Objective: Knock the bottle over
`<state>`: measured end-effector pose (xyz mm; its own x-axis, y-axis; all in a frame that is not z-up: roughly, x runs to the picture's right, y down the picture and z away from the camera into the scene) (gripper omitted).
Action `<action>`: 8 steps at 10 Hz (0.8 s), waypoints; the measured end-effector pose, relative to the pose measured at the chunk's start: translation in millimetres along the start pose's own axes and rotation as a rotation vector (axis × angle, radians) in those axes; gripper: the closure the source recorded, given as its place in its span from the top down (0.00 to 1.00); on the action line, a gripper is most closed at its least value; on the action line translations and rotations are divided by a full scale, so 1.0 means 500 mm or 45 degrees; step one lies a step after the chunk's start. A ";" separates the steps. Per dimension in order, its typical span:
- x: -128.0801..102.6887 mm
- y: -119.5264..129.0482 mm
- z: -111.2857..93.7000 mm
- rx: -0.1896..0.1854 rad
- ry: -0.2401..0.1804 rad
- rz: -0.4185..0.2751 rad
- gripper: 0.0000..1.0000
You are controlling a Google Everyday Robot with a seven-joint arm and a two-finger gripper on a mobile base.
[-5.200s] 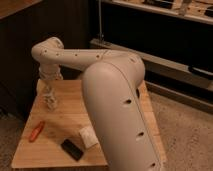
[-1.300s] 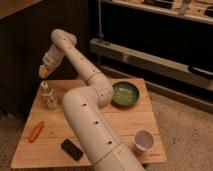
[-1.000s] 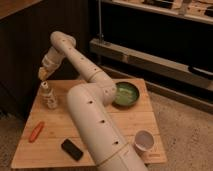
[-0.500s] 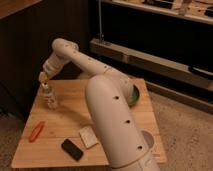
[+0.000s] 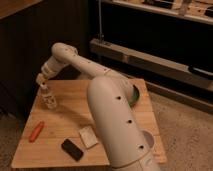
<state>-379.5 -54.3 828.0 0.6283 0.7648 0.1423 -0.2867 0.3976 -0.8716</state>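
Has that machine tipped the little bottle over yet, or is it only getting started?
Not yet. Done: the arm has reached the table's far left corner. In hand: the pincer hangs just above the bottle, close to its cap. Left: the push itself, since the bottle stands upright on the wooden table.

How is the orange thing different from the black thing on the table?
The orange marker is long and thin; the black phone is wider and flat like a slab. The marker is bright orange, the phone dark. The marker lies near the table's left edge, the phone nearer the front edge. Both lie flat on the wood, away from the end effector, which hangs right above the upright bottle.
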 end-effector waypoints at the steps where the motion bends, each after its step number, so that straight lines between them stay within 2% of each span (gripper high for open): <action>1: -0.002 0.001 0.004 -0.011 0.002 0.002 0.06; 2: -0.002 0.000 0.006 -0.015 0.006 0.003 0.08; 4: 0.013 0.011 -0.010 -0.002 0.014 -0.003 0.02; 8: 0.088 0.041 -0.076 0.008 0.017 -0.010 0.02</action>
<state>-330.1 -31.8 798.7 0.6403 0.7548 0.1425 -0.2863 0.4067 -0.8675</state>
